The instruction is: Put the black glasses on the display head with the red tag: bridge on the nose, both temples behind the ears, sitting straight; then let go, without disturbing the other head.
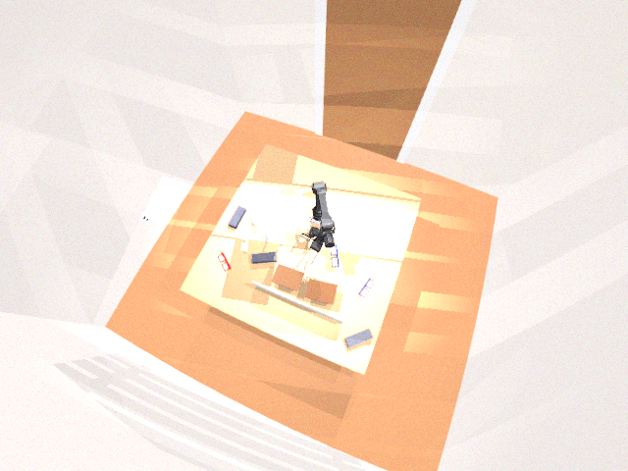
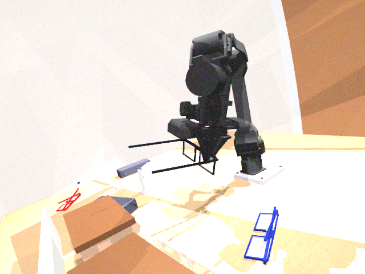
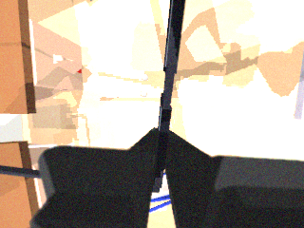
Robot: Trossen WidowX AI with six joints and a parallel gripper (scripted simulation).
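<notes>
Two fingers of the gripper (image 1: 315,248) (image 2: 207,159) (image 3: 161,138) pinch the black glasses (image 1: 307,237) (image 2: 198,147) (image 3: 163,114) aloft at frame centre; best keep both temples level, carrying them slowly toward the heads, lower left in the exterior view.

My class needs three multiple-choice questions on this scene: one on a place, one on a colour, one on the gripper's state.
1. Where are the black glasses?
A) flat on the table
B) up at the gripper
C) inside a case

2. What colour are the glasses lying at the far left in the exterior view?
A) red
B) green
C) yellow

3. How is the gripper?
A) wide open
B) shut on nothing
C) shut on the black glasses

1 B: they hang above the table.
2 A: their frame is red.
3 C: its fingertips pinch the frame.
</notes>
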